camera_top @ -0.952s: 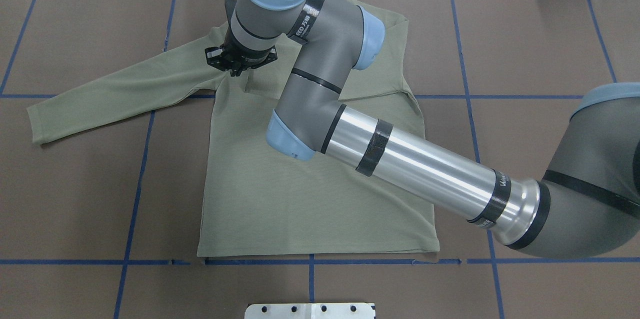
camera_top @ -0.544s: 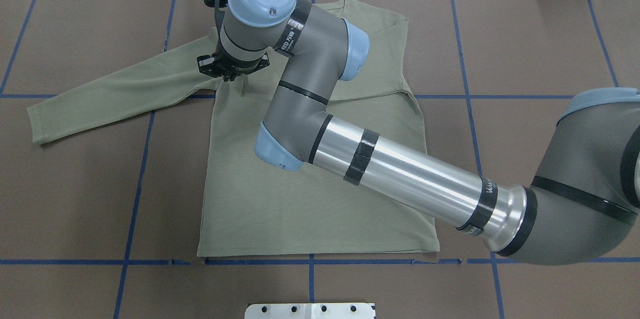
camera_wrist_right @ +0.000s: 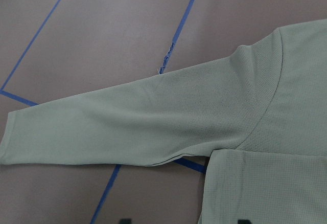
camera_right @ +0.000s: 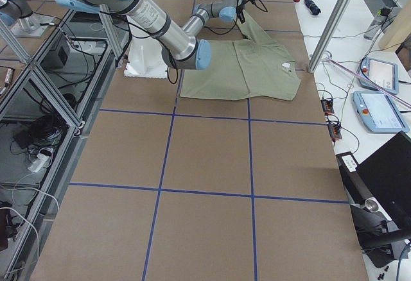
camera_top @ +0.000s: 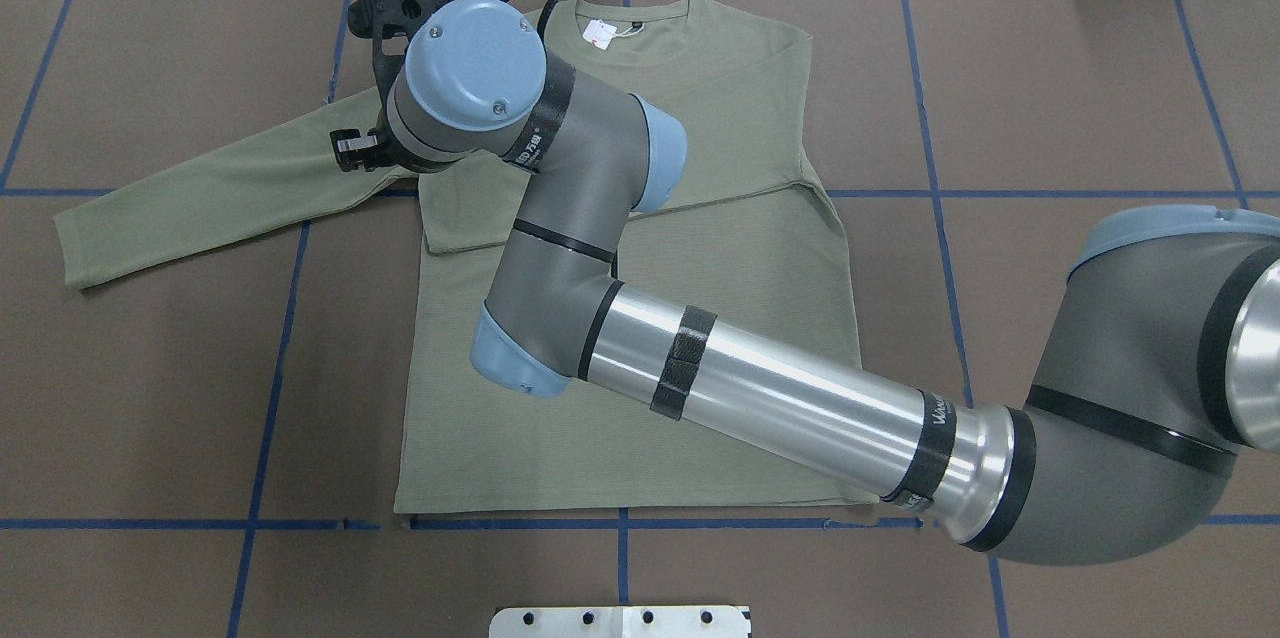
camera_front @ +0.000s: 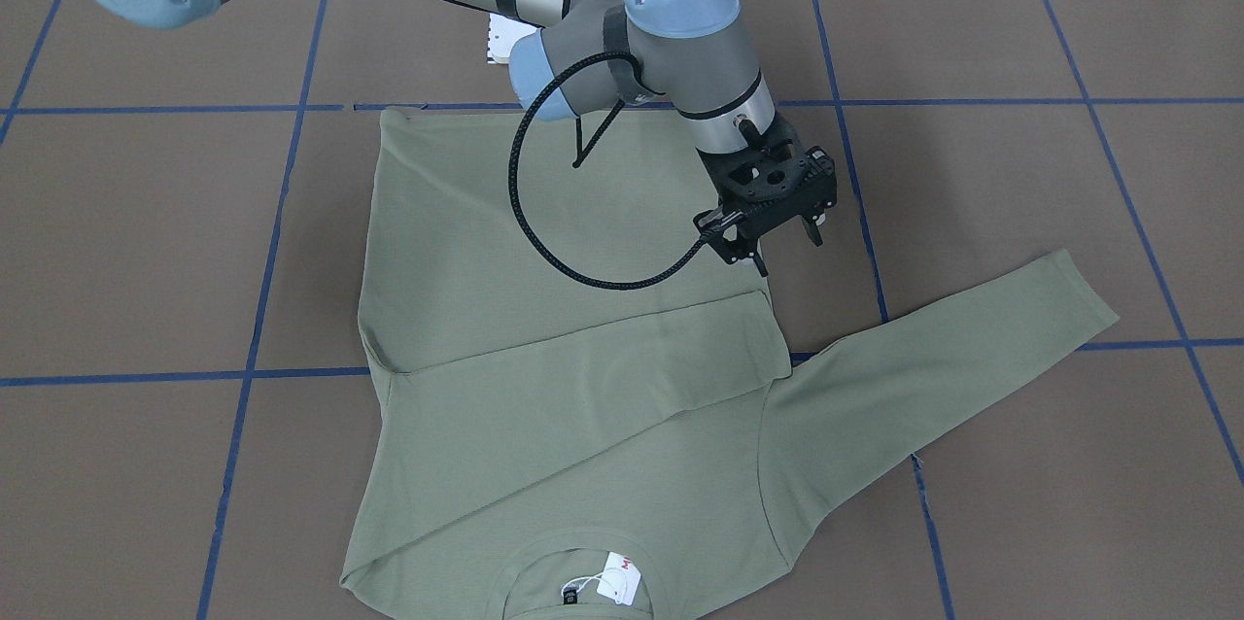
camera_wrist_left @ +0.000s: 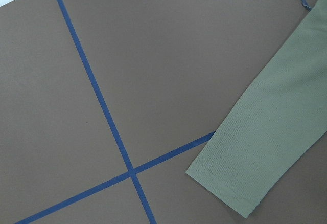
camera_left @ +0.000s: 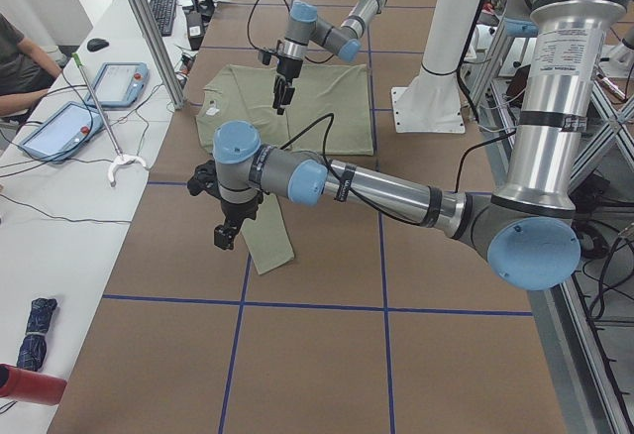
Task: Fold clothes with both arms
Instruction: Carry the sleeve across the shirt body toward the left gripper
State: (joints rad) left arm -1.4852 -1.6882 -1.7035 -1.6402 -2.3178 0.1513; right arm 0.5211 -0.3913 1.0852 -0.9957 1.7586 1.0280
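Swinging toward the left over the last second, the right arm [camera_top: 780, 403] has carried its wrist off the chest of the shirt [camera_top: 500, 458], uncovering the neckline. Nearest the robot, a white metal plate [camera_top: 620, 621] shows at the near side of the tabletop [camera_top: 150, 398]. Just beyond the near blue tape line [camera_top: 150, 524] runs the shirt's straight hem, and the sage-green body lies flat. Farther on, the right sleeve [camera_front: 603, 353] is folded across the chest, its cuff reaching the body's left edge. The left sleeve [camera_top: 220, 188] stretches straight out to the left over bare brown paper. The right claw [camera_front: 785, 247] hangs above that sleeve's shoulder end, fingers spread, gripping nothing and apart from the cloth. The left claw [camera_left: 226, 234] hovers by the left cuff; whether it is spread or closed I cannot tell. At the round neck, a white hang tag [camera_front: 618, 579] bears a red mark too small to read, beside a small black neck label [camera_front: 573, 591]. White lettering on the arm's black bands [camera_top: 678, 363] is likewise unreadable. The collar lies near the tabletop's far edge.
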